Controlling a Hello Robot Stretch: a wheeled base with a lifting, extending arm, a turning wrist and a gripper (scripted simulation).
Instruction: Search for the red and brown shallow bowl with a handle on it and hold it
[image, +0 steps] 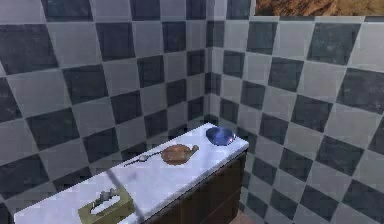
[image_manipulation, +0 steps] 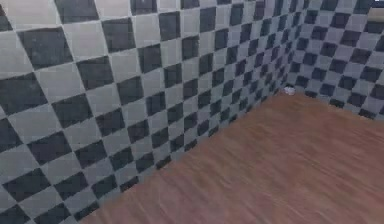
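Observation:
A brown shallow bowl with a short handle (image: 179, 153) lies on a pale countertop (image: 150, 190) in the forward view, a little left of the middle and low in the picture. The counter runs along a checkered tiled wall toward a corner.
A blue bowl (image: 220, 135) sits at the counter's far end. A thin utensil (image: 140, 157) lies left of the brown bowl, and a tan box-like thing (image: 104, 207) stands nearer. Dark wooden cabinet fronts (image: 215, 200) sit below. The arm side view has wooden floor (image_manipulation: 270, 160) and tiled walls (image_manipulation: 120, 90).

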